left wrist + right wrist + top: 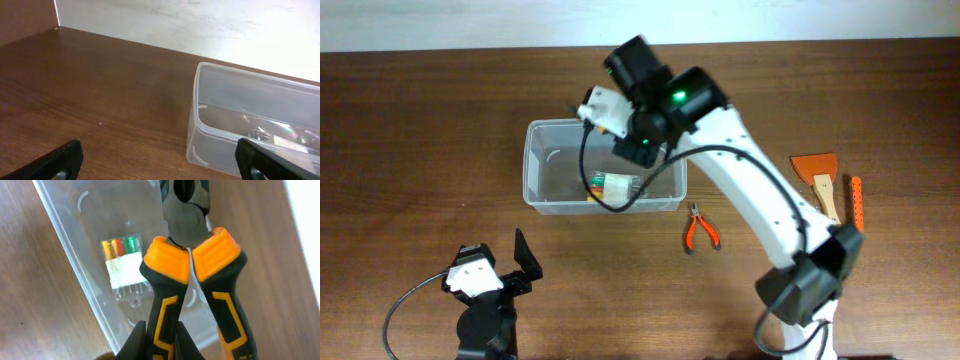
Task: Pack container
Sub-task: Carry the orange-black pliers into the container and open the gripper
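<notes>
Right gripper (160, 344) jaws are pinching orange-and-black-handled metal pliers (190, 265) over the big clear plastic rectangular container (532, 165), hanging above it I think. Left gripper (502, 265) jaws are spread wide.

Orange-black pliers (220, 255), red pliers (700, 230), orange scraper (815, 166), wooden table (420, 120)

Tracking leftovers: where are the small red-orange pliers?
Overhead: the small red-orange pliers lie on the table off the lower-right corner of the container, left of the orange scraper.

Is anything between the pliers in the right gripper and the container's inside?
Nothing visible blocks them. The container has no lid on; the small clear box lies on its floor, to one side of the held pliers.
</notes>
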